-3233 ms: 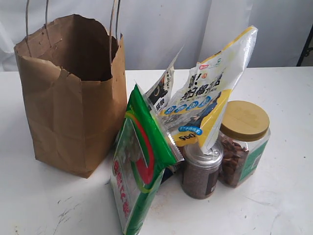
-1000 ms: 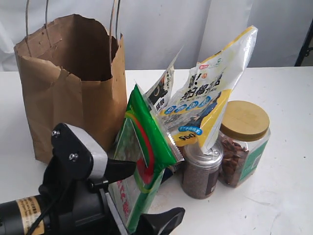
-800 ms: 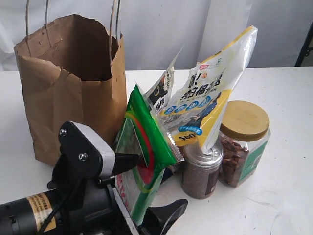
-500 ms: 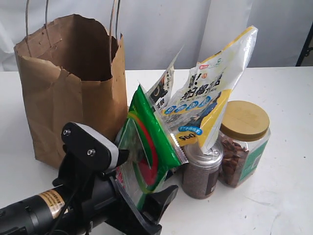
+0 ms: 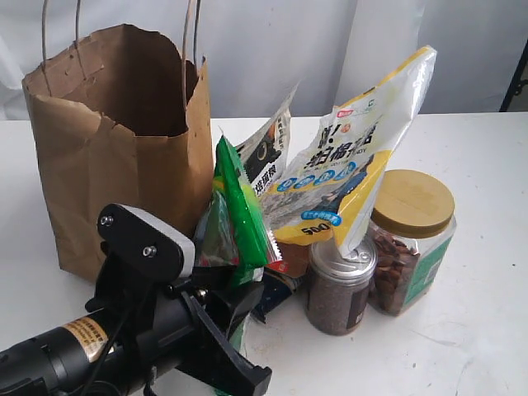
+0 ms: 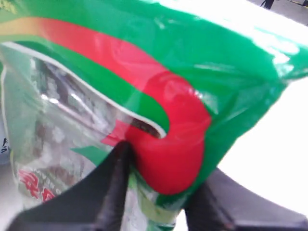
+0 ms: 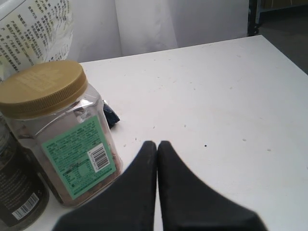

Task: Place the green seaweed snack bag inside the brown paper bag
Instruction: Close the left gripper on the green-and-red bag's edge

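The green seaweed snack bag point(image 5: 239, 216) stands just right of the brown paper bag point(image 5: 115, 186), pinched narrow and leaning toward it. My left gripper point(image 5: 229, 285) reaches in from the lower left and is shut on the pouch's lower part. In the left wrist view the green seaweed snack bag point(image 6: 159, 86) fills the frame, its red stripe squeezed between the two black fingers of my left gripper point(image 6: 163, 168). The paper bag's mouth is open at the top. My right gripper point(image 7: 157, 144) is shut on nothing, low over the white table, and is out of the exterior view.
A yellow-and-white pouch point(image 5: 355, 165) and a black-and-white pouch point(image 5: 268, 153) lean behind the green one. A dark jar with a silver lid point(image 5: 338, 287) and a jar with a tan lid point(image 5: 410, 239) stand to the right; that tan-lidded jar point(image 7: 53, 125) sits beside my right gripper.
My left arm came in from the lower left and its jaws shut on the green pouch. The pouch crumpled narrower and shifted toward the paper bag.
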